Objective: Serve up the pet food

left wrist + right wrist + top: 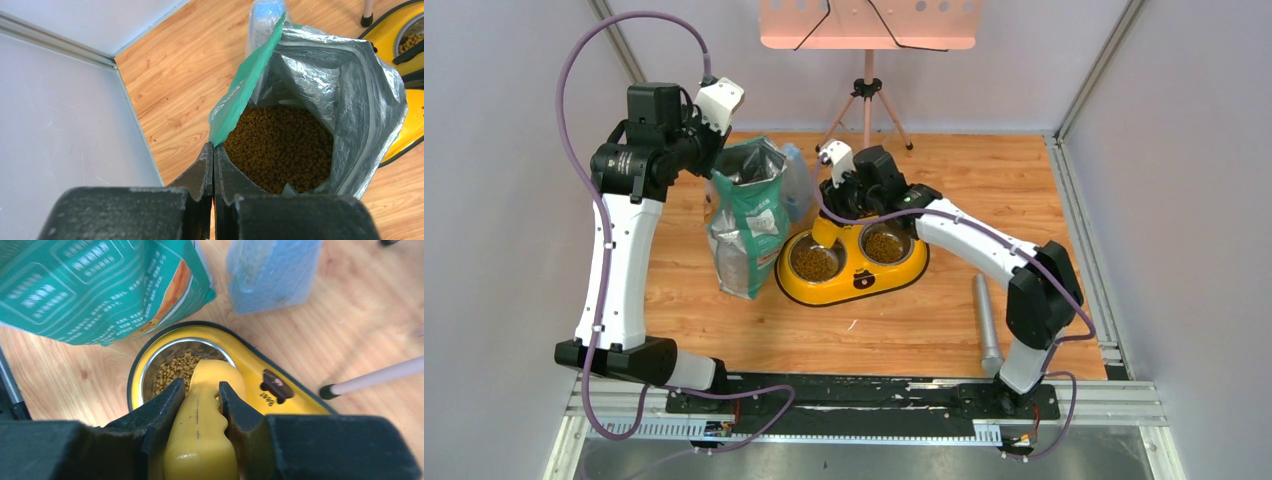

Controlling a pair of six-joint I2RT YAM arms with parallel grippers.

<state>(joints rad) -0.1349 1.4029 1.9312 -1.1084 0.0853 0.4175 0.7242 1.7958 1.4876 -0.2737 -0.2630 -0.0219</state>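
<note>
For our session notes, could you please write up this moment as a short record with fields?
left gripper: shut on the top rim of the open bag
right gripper: shut on the handle of the yellow scoop
scoop head: over a steel bowl in the yellow feeder
pet food: in the bag and in both feeder bowls
nearby: blue packet behind the bag; grey cylinder lying at the right
</note>
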